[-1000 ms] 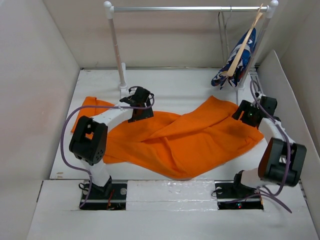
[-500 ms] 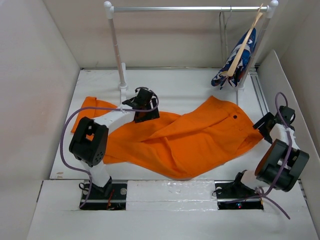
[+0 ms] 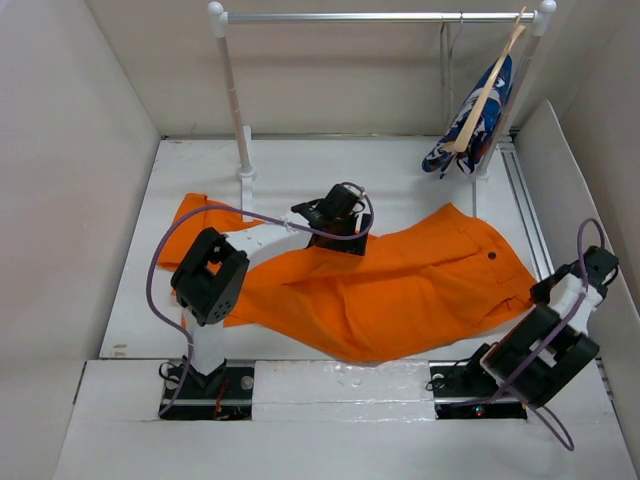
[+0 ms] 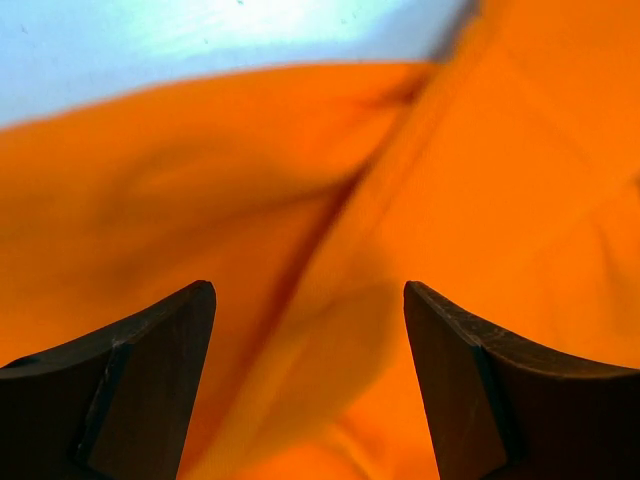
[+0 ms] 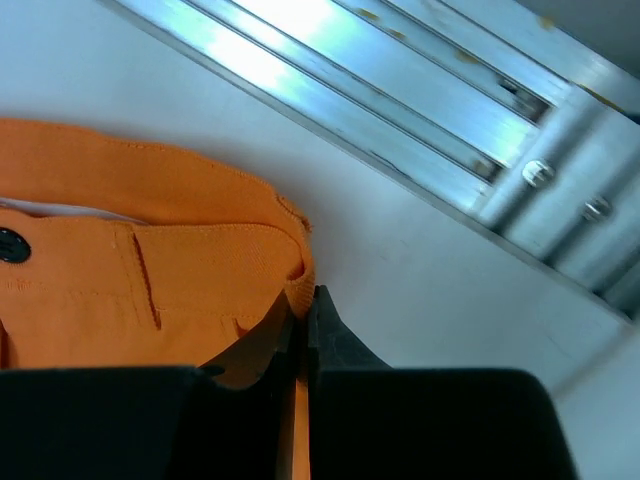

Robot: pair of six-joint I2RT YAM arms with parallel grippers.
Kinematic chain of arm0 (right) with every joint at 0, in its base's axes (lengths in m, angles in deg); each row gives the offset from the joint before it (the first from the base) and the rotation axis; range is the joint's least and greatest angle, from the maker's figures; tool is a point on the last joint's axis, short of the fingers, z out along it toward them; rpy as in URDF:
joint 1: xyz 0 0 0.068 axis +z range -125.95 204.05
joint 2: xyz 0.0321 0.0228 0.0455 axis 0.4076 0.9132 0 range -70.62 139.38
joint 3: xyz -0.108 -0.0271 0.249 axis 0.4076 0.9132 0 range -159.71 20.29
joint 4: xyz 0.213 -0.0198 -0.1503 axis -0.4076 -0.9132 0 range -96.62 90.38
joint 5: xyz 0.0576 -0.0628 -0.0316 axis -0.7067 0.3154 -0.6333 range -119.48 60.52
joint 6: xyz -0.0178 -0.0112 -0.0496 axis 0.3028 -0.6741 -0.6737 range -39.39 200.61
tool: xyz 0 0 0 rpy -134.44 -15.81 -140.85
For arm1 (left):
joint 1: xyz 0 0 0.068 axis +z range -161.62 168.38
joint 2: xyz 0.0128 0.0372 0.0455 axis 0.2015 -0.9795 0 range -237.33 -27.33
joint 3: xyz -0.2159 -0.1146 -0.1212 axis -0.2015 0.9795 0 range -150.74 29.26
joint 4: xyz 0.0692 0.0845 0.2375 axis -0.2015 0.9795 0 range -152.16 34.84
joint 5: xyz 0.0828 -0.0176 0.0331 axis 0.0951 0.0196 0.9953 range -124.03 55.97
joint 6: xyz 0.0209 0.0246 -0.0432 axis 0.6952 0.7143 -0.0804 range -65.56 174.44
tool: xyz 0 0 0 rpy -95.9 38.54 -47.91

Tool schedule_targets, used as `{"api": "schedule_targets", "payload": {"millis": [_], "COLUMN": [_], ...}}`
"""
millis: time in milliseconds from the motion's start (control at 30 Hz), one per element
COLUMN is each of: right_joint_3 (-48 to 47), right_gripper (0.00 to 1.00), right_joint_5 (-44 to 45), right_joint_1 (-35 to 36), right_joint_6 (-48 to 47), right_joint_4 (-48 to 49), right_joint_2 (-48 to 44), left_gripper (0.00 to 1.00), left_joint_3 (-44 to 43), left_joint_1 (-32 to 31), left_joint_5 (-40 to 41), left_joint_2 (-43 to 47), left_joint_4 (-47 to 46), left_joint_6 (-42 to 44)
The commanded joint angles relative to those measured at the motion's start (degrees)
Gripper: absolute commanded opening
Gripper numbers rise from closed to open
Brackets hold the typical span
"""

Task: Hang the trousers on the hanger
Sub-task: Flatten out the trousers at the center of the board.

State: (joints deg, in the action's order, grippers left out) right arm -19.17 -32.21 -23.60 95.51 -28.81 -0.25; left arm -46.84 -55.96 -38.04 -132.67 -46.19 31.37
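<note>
Now the trousers (image 3: 420, 285) lie spread across the white bench (image 3: 200, 170). The legs trail toward 9 o'clock, and the waistband, with its small dark button (image 3: 491, 256), points toward 3 o'clock. At that 3 o'clock end the right hand (image 5: 305, 300) is pinched closed on the waistband's corner, with a fold of orange cloth caught between its fingers. The bench's metal track (image 5: 400, 90) runs just beyond it. Over the middle of the cloth, slightly toward 12 o'clock, the left hand (image 4: 308, 290) hangs with its fingers (image 4: 150, 380) spread wide and nothing between them; whether it touches the fabric below I cannot tell. At about 1 o'clock the hanger (image 3: 446, 70) hangs from the rail (image 3: 340, 17), well apart from the trousers. It is just beside a wooden hanger (image 3: 490, 85) carrying a blue patterned garment (image 3: 478, 125).
</note>
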Motion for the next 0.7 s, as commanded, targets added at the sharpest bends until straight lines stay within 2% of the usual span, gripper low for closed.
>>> {"api": "schedule_targets", "payload": {"millis": [0,67,100,133,167,200,233,267,300,333,367,400,433,467,500,533,567,633,667], "right_joint_3": [1.8,0.5,-0.3,-1.3,-3.8,-3.9,-7.2,-9.0,-10.8,-13.4,-14.1,-14.1,-13.8,-15.0,-16.6,-18.2,-21.1,-24.0,-25.1], "right_gripper": [0.00,0.01,0.07,0.21,0.58,0.59,0.77,0.82,0.85,0.87,0.86,0.83,0.74,0.70,0.66,0.52,0.42,0.21,0.21], "right_joint_5": [5.7,4.9,5.4,4.7,4.2,4.2,5.1,4.7,4.0,-1.2,-5.1,-10.6,-20.3,-23.7,-25.8,-26.6,-26.6,-29.1,-30.0], "right_joint_1": [-2.7,-2.7,-2.2,-2.2,-2.2,-1.6,-1.0,0.0,1.3,4.0,5.1,6.3,9.3,11.2,13.4,16.1,21.4,25.4,27.9], "right_joint_6": [-3.0,-4.5,-3.9,-4.9,-7.4,-7.4,-7.9,-9.8,-11.0,-12.3,-14.2,-14.2,-14.2,-17.5,-18.8,-20.0,-22.7,-25.8,-27.6], "right_joint_4": [-8.7,-11.5,-14.3,-14.3,-15.6,-15.6,-16.4,-16.3,-15.6,-14.2,-9.0,-4.8,-0.7,2.3,4.8,6.0,8.4,11.1,12.6], "right_joint_2": [-7.2,-9.9,-9.9,-10.0,-10.3,-10.3,-10.5,-9.9,-9.6,-9.1,-7.5,-6.5,-4.8,-2.6,2.6,5.4,7.8,15.6,18.0], "left_gripper": [0.73,0.74,0.73,0.73,0.71,0.67,0.61,0.50,0.35,0.11,0.00,0.00,0.00,0.00,0.00,0.00,0.00,0.00,0.00], "left_joint_3": [-4.7,-6.4,-6.3,-6.2,-5.7,-5.0,-4.3,-3.7,-2.7,-2.3,-2.1,-2.3,-2.5,-2.7,-2.8,-2.8,-3.0,-3.3,-3.4], "left_joint_1": [0.6,0.6,0.6,0.6,0.6,0.6,0.6,0.6,0.6,0.6,0.6,0.6,0.6,0.6,0.6,0.6,0.6,0.6,0.6], "left_joint_5": [2.2,1.5,0.1,-1.6,-5.6,-5.7,-7.2,-9.9,-10.7,-11.3,-11.9,-11.8,-11.5,-11.2,-10.8,-10.5,-10.7,-11.2,-11.4], "left_joint_2": [-2.8,-3.6,-4.1,-4.3,-5.0,-5.0,-4.9,-4.7,-4.2,-3.8,-3.5,-3.1,-2.9,-2.5,-1.5,-1.0,-0.5,0.6,0.7], "left_joint_4": [2.7,3.4,3.3,3.3,2.6,2.6,1.7,0.3,-0.1,-0.6,-0.8,-0.5,-0.1,0.4,0.5,0.5,0.3,0.4,1.0], "left_joint_6": [3.3,4.2,5.6,5.9,5.8,5.8,5.7,5.5,5.4,5.1,5.1,5.0,5.1,5.2,5.2,4.8,4.6,3.9,3.0]}}
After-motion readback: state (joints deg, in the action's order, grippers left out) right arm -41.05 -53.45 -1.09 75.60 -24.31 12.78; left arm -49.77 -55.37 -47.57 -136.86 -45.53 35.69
